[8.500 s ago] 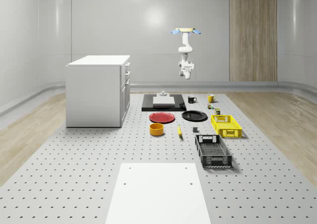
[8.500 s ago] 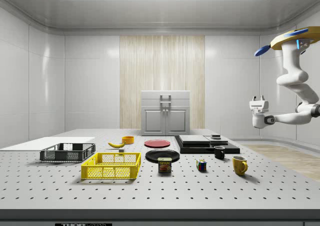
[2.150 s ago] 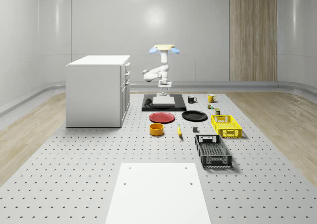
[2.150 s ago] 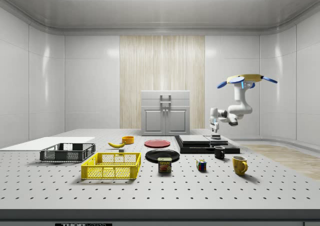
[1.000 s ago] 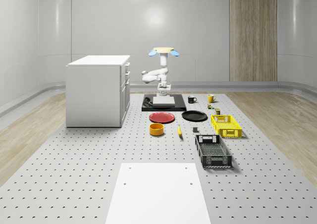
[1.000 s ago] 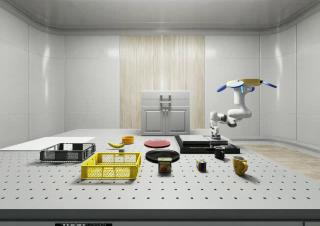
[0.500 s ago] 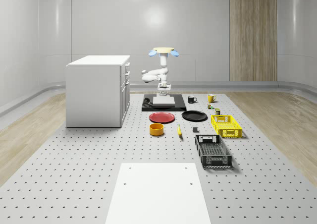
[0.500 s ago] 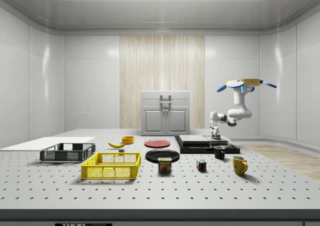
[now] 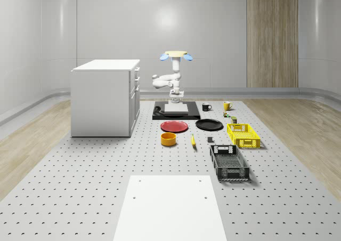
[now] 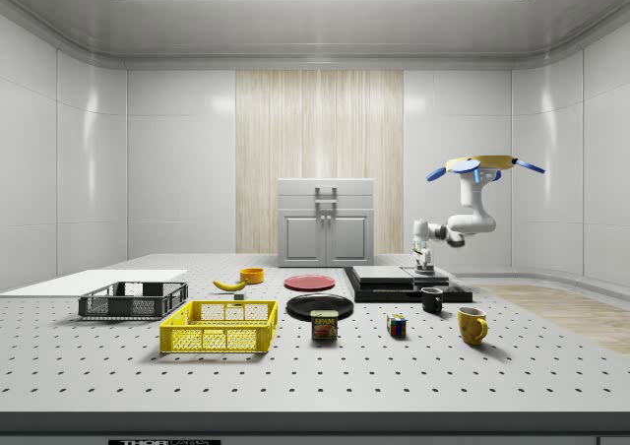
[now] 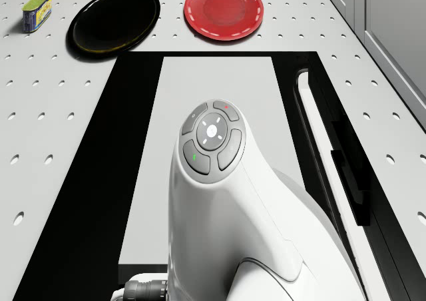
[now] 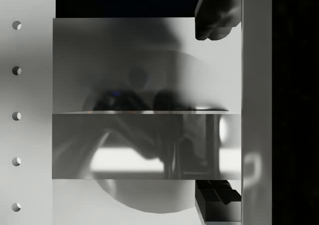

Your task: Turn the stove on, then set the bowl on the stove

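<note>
I hover the drone [image 9: 175, 55] over the stove's [image 9: 176, 112] far edge, arm folded down so the claw [image 10: 424, 263] sits right at the switch end, since switching on comes first. In the wrist view its fingers [image 12: 214, 18] stand apart. The bowl [image 9: 169, 139] waits on the tabletop [image 9: 96, 171], beyond the red plate [image 9: 175, 126].

The drone [image 9: 175, 55] hovers with its rotors level, the arm [image 10: 463, 221] hanging beneath it and folded at the elbow. The wrist turns straight down, so the hand [image 10: 425, 264] points vertically, its fingers [image 12: 214, 16] spread apart.
</note>
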{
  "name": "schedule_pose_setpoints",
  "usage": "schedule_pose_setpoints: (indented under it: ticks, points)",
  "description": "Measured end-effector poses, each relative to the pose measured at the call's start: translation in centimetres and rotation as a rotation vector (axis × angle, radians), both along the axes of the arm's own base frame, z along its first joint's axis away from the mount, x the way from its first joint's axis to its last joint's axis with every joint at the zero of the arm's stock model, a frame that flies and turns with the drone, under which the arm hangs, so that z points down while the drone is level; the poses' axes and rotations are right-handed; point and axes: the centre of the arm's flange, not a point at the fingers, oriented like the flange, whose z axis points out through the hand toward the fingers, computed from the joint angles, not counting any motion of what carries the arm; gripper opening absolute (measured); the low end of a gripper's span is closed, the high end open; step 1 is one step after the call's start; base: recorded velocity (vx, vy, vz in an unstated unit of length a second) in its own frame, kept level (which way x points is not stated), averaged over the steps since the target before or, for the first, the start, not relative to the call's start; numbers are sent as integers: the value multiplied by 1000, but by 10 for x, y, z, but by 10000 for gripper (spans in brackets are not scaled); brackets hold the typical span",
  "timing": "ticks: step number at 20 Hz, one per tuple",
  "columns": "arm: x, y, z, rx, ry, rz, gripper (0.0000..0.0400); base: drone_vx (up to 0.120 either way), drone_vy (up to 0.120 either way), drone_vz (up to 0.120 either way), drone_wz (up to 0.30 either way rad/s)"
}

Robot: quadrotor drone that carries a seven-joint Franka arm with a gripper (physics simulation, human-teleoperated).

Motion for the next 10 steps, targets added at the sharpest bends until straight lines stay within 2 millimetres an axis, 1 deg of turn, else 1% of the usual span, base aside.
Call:
schedule_pose_setpoints:
  ticks: [3,8,10]
  points:
    - [0,0,0,0,0,0,400,0,0,0,0]
    - [0,-7,0,0,0,0,400,0,0,0,0]
    - [0,-7,0,1,0,-19,400,0,0,0,0]
